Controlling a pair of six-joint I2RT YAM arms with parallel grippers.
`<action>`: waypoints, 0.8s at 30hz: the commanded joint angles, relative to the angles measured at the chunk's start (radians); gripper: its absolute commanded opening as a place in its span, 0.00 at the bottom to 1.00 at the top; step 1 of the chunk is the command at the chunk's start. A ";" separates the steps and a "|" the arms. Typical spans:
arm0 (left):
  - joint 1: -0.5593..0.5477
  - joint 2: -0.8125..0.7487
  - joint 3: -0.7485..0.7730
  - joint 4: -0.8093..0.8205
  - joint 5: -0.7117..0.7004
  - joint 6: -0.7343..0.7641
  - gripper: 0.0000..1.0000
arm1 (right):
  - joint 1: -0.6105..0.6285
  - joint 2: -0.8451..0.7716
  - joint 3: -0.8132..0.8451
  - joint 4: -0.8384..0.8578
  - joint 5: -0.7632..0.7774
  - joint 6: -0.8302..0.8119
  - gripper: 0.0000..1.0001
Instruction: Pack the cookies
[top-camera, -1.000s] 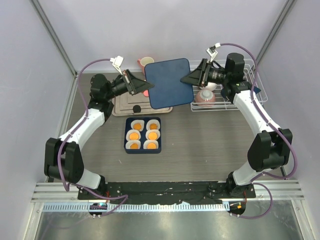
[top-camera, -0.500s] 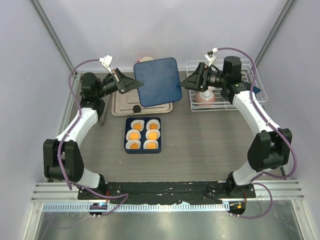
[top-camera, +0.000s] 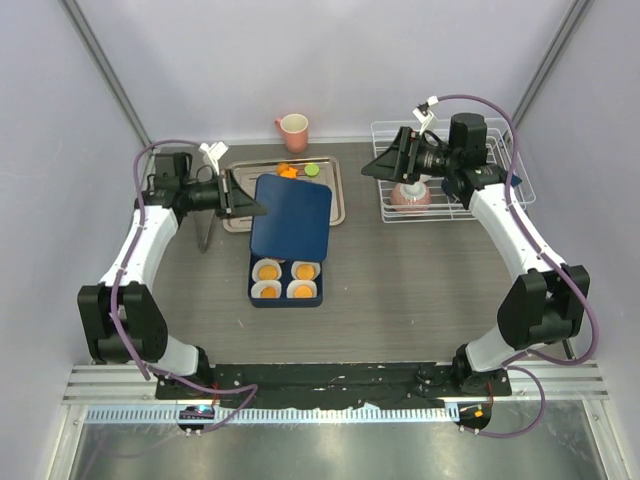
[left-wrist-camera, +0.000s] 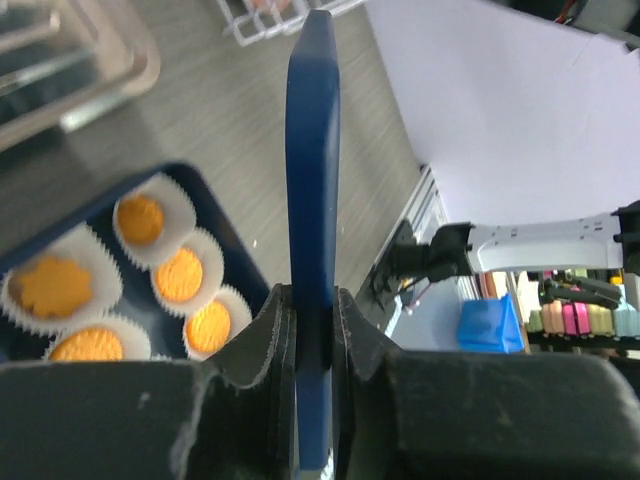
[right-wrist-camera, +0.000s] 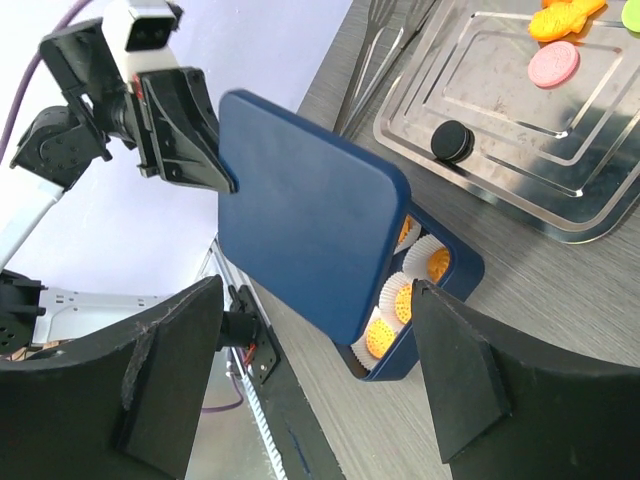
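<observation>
- Two fingers (left-wrist-camera: 262, 345) of the left gripper (left-wrist-camera: 312, 335) are clamped on the near edge of a dark blue lid (left-wrist-camera: 312, 150). The left wrist view shows the lid edge-on, running straight up the middle of the frame.
- The right gripper (top-camera: 378, 166), in the upper right of the top view, has its jaws spread wide and holds nothing. Its fingers (right-wrist-camera: 165, 380) fill the two bottom corners of the right wrist view.
- The lid hangs tilted over the upper part of a dark blue box (top-camera: 286, 300) near the centre of the top view and hides the box's upper row. Whether lid and box touch cannot be told.
- Orange cookies (left-wrist-camera: 180, 275) sit in the box, each in a frilled white cup (left-wrist-camera: 182, 210). The top view shows four of them below the lid's lower edge, and the left wrist view shows five at its lower left.
- More cookies lie on a metal tray (right-wrist-camera: 520, 130) just above the box. The upper right of the right wrist view shows an orange one, a pink one and a black one, all apart from each other.
- A pink mug (top-camera: 293, 127) stands above the tray at the top centre of the top view.
- A wire basket (top-camera: 455, 218) sits at the upper right, beneath the right gripper.
</observation>
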 joint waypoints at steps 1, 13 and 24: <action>0.061 0.003 -0.029 -0.314 0.046 0.230 0.03 | 0.001 -0.049 0.026 0.002 0.013 -0.023 0.81; 0.067 0.070 -0.115 -0.334 0.004 0.319 0.06 | 0.034 -0.073 -0.011 -0.034 0.071 -0.086 0.85; 0.095 0.095 -0.207 -0.130 0.081 0.170 0.06 | 0.034 -0.078 -0.025 -0.033 0.077 -0.093 0.86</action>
